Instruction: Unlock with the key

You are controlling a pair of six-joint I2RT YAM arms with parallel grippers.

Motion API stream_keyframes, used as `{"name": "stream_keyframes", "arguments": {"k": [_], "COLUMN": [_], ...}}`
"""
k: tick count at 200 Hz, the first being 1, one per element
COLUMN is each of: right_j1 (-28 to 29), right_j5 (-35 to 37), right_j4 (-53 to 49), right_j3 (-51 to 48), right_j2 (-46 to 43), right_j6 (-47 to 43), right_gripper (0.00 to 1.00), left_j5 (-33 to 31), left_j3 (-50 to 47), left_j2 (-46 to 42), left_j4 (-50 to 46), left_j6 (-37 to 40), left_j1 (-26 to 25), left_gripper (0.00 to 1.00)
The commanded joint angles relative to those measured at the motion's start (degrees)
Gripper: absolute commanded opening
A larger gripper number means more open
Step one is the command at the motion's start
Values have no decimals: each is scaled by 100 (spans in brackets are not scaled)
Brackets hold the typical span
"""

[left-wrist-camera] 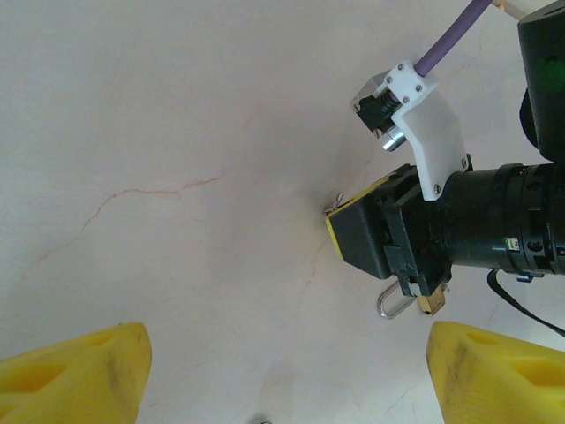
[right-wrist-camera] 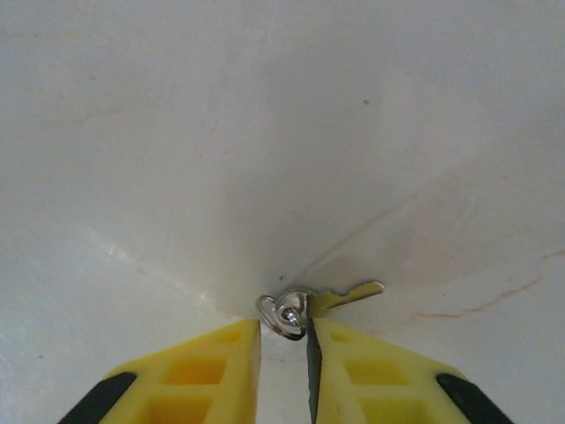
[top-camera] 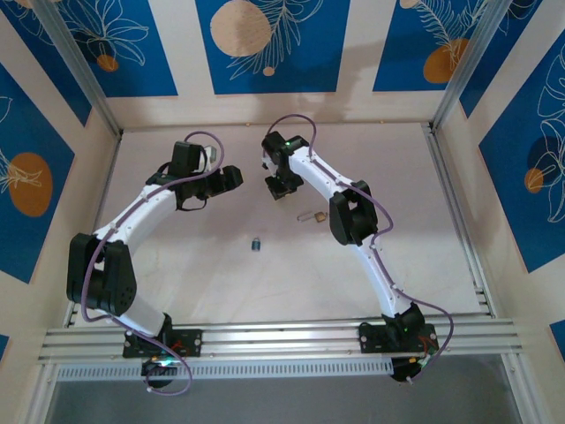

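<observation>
Small blue object on table (top-camera: pixel 203 265), between the two arms, well apart from both | left jaws wide open, empty, above table | right jaws nearly closed, tips at a silver ring (right-wrist-camera: pixel 284 315) carrying a small key (right-wrist-camera: pixel 349 296); cannot tell whether pinched | padlock (top-camera: pixel 309 216) near right jaws

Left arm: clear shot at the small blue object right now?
Probably yes. The small blue object lies alone on bare table, and the left hand is open, with nothing between them. The right hand and padlock sit off to the side.
</observation>
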Motion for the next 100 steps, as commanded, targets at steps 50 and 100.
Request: {"name": "stream_keyframes", "arguments": {"k": [50,100], "right_j1": [82,178], "right_j5": [209,522], "right_j4": [269,654], "right_j3": [-2,-674], "right_j2": [-98,-732], "right_j6": [-1,161], "right_gripper": [3,0], "left_j5": [103,111], "left_j3": [-42,-52], "left_j2": [-31,-31], "left_j4": [75,79], "left_j6": [10,14], "left_j1": [68,68], "left_gripper": [81,81]}}
